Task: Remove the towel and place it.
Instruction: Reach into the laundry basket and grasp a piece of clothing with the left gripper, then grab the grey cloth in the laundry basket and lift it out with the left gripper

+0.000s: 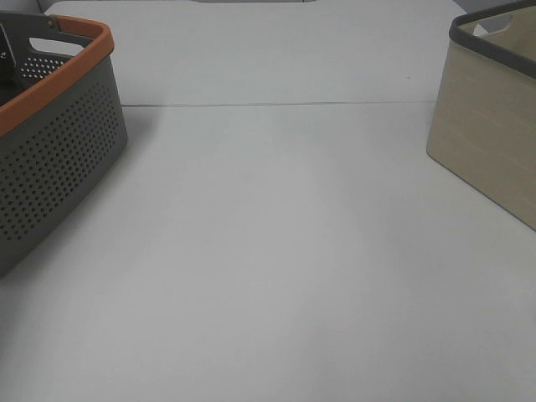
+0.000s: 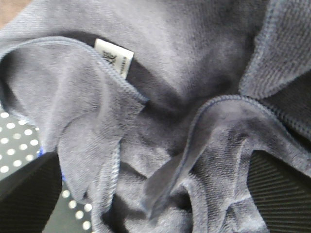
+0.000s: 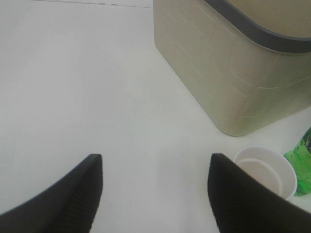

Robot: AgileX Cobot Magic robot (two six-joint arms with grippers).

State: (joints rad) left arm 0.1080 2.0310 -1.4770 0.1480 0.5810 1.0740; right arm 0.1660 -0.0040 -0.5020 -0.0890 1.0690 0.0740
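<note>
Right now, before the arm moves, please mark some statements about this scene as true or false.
1. The towel carries a small white label. True.
2. The right end effector is shut on the towel. False: its fingers stand apart above the bare table and hold nothing.
3. The perforated basket has an orange rim. True.
4. The beige basket also has an orange rim. False: its rim is dark grey.
5. A white cup stands inside the beige basket. False: it stands on the table outside it, next to a green bottle.
</note>
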